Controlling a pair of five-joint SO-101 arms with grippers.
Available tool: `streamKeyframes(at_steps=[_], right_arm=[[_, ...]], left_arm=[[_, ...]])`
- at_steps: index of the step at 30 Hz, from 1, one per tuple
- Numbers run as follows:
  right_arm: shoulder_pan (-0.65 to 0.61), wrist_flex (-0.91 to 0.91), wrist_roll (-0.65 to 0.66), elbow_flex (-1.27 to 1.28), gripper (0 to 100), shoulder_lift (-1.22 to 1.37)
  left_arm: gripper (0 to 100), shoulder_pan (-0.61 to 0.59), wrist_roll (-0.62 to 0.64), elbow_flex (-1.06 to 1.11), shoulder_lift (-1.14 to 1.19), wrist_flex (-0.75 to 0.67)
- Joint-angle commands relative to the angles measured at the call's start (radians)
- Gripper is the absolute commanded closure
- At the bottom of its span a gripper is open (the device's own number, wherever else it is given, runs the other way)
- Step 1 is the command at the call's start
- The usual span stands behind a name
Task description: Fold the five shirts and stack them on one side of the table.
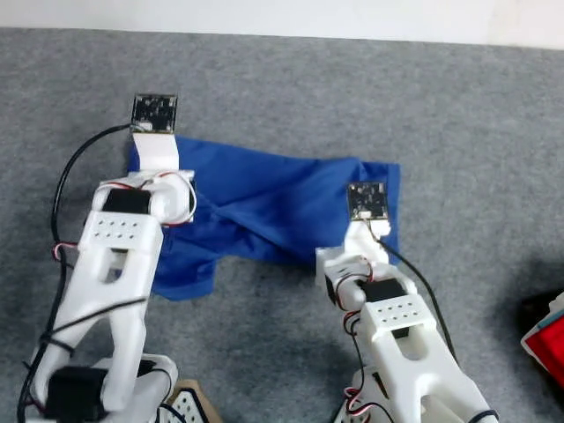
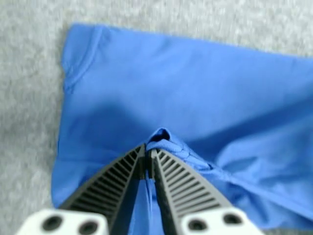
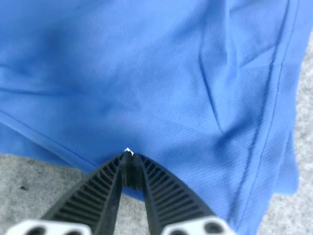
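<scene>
High view showed the blue shirt [image 1: 264,207] half folded, left claw [image 2: 148,154] and right claw [image 3: 128,159] each seemingly clamped on cloth at its tips, nothing yet stacked.

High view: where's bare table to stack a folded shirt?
Free: the wide table strip beyond the blue shirt, and the patch between its edge and the red object. Crowded: the middle, where the left gripper and right gripper pinch the shirt, and the near side, taken by the left arm and right arm.
</scene>
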Motion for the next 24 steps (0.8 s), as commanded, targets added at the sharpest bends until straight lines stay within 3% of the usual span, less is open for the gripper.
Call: streamKeyframes(at_steps=[1,7,13,24], right_arm=[[0.013,-0.019,0.014,-0.007,99.1,-0.015],[0.013,-0.021,0.014,-0.007,99.1,-0.013],[0.01,-0.021,0.014,-0.007,99.1,-0.013],[0.012,-0.022,0.014,-0.007,99.1,-0.013]], left_arm=[[97,0.038,-0.003,-0.065,0.13,-0.051],[97,0.058,-0.008,-0.113,0.315,0.011],[97,0.053,-0.137,-0.165,0.337,0.061],[93,0.015,-0.133,-0.265,0.326,0.063]])
